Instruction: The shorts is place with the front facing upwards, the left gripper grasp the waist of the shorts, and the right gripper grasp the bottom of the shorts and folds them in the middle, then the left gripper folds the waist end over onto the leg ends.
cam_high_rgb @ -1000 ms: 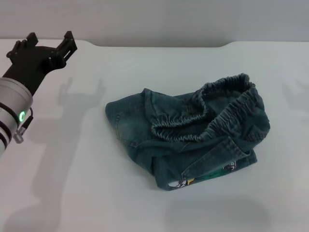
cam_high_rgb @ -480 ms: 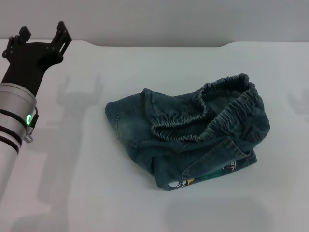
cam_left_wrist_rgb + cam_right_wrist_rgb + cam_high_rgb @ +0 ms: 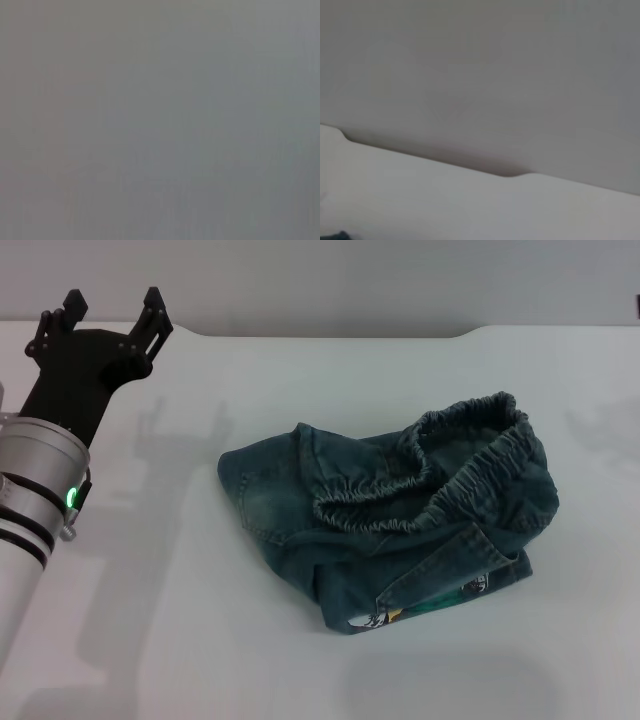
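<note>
Head view. Shorts (image 3: pixel 388 523) lie bunched mid-table (image 3: pixel 150 640), not yet folded: waist (image 3: pixel 430 475) rests on top toward the far-right side, leg ends (image 3: pixel 430 595) w/ cartoon print at the near edge. Left gripper (image 3: pixel 108 318) hangs well left of the shorts, jaws apart, holding nothing; vs. 0.5 s ago it has shifted slightly toward the shorts, cloth unmoved. Right gripper not in view. Judgement: folds appear not yet done; left arm is prob. approaching, not clearing. Wrist views show nothing of the shorts but a small dark edge at the right one's bottom-left corner.
</note>
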Controlling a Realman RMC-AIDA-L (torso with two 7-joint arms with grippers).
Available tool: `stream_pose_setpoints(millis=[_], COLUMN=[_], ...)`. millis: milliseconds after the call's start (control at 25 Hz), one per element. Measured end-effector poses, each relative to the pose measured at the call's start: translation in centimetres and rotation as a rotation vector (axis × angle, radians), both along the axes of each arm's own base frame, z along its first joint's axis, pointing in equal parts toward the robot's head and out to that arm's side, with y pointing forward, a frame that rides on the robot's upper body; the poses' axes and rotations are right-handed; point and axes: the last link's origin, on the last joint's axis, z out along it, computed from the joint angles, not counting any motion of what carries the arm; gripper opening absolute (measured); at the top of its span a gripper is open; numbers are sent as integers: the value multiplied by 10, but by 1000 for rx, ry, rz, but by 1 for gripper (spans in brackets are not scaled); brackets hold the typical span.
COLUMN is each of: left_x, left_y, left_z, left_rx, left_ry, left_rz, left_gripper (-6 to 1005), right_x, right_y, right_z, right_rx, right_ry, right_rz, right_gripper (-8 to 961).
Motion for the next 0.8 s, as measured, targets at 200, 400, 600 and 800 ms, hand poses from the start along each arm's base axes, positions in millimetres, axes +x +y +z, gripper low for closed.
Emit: stream_pose_setpoints(millis=[200,400,600,800], left_x=[5,10,12,15], left_y=[5,8,12,15], left_z=[-4,-6,-8,-8], left_rx=[-23,-37,-47,-49], left_ry=[7,17,22,22], left_rz=[-13,-27,-32,-39], left_gripper=[849,849,849,849], right_x=[-4,-7,-12,-18], right_y=[12,15,14,19], right_z=[-20,-43,-49,-56], right_rx=[-71,-164,-198,-227], right_ry=[62,143,132,71], right_rz=[6,15,32,38], right_gripper=[408,370,307,159])
